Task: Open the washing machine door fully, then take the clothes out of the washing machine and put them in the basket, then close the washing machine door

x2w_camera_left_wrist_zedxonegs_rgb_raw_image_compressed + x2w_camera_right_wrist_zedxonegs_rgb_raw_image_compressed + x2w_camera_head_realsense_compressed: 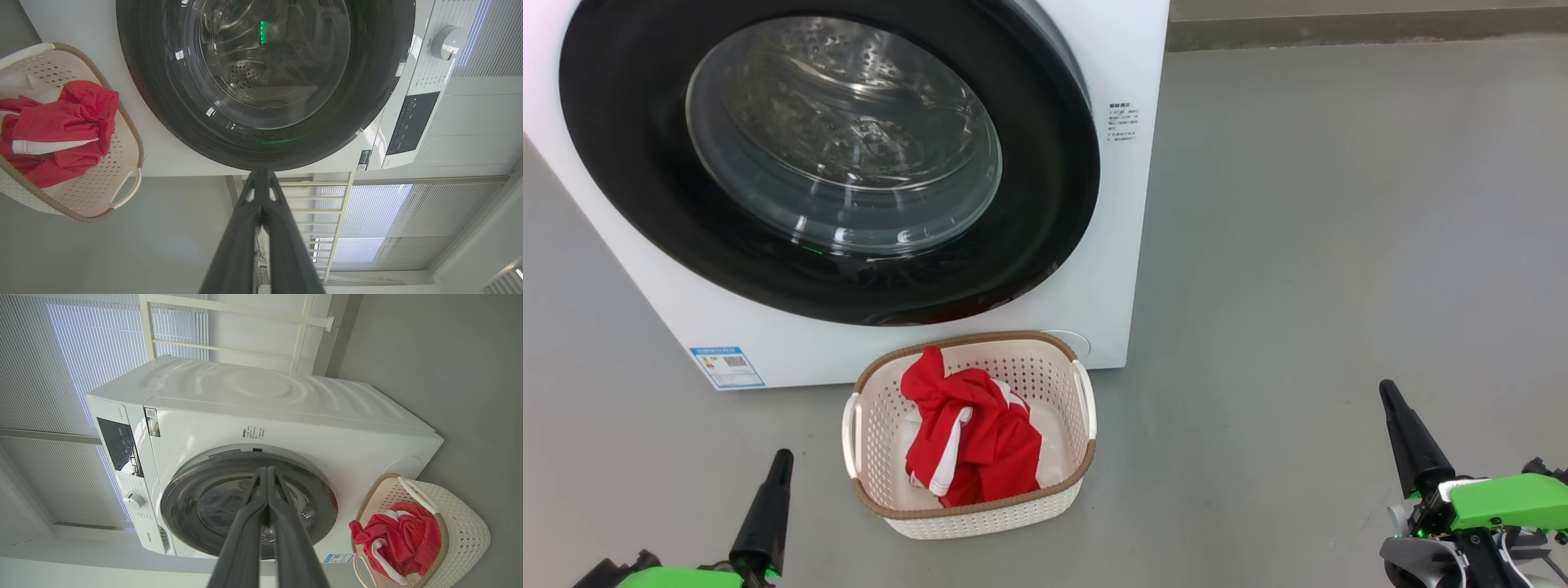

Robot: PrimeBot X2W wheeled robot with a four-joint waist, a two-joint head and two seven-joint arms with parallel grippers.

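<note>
The white washing machine (1111, 204) fills the upper left of the head view, and its round black-rimmed door (629, 188) lies flush against the front, closed. Through the glass only bare steel drum shows. On the floor in front stands the cream basket (980, 514) with the red and white clothes (972, 433) heaped inside. My left gripper (782, 457) is shut and empty, left of the basket. My right gripper (1387, 392) is shut and empty, well to the basket's right. The wrist views show the door (163, 102) (184, 498), basket (81, 204) (461, 535), clothes (61, 122) (400, 539) and closed fingertips (261, 175) (266, 471).
Grey floor (1339, 245) stretches to the right of the machine up to a low wall edge (1364, 28). A control panel with a knob (447, 41) tops the machine, and window blinds (81, 355) stand behind it.
</note>
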